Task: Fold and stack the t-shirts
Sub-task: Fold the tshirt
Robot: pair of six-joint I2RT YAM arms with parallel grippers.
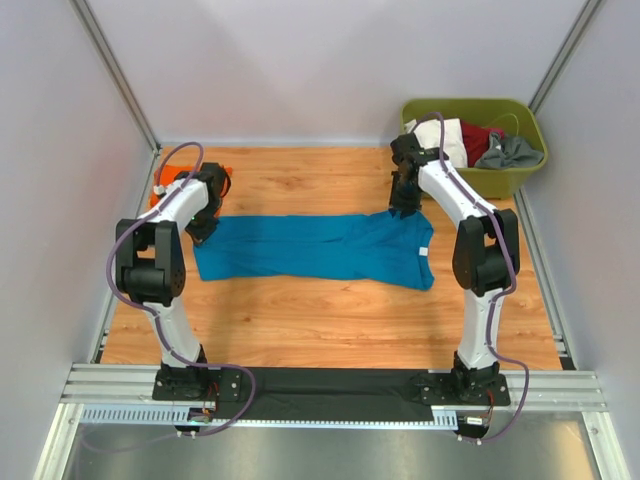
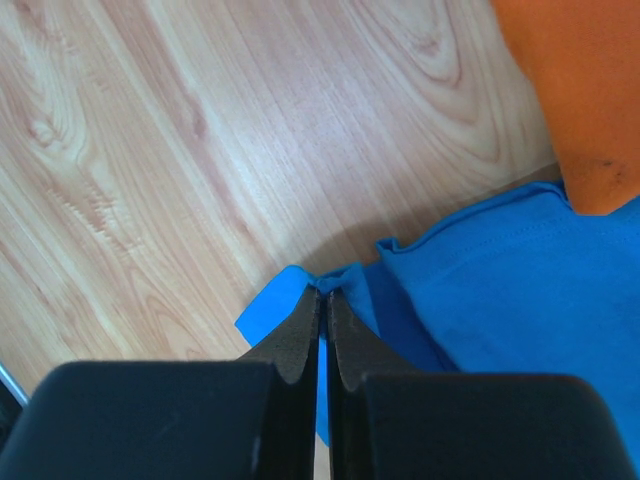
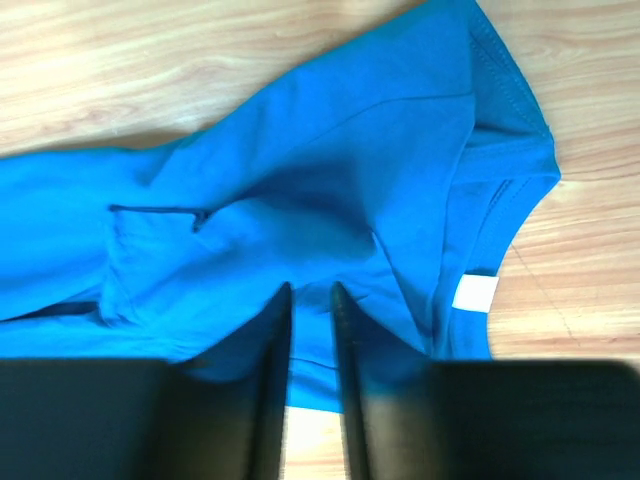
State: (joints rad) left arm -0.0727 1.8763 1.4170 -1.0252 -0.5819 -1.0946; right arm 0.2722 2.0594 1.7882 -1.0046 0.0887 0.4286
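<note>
The teal-blue t-shirt lies in a long folded band across the middle of the wooden table. My left gripper sits at its left end, shut on a pinch of the blue cloth; in the left wrist view the gripper has a thin fold of cloth between its pads. Over the shirt's right, collar end is my right gripper. Its jaws stand slightly apart above the flat blue fabric, gripping nothing. The orange t-shirt lies at the back left, partly hidden by the left arm, and its edge touches the blue one.
An olive-green tub stands at the back right with white, red and grey clothes in it. A white label shows inside the blue shirt's neck. Grey walls close in the table on three sides, and the arm bases sit on a rail along the near edge.
</note>
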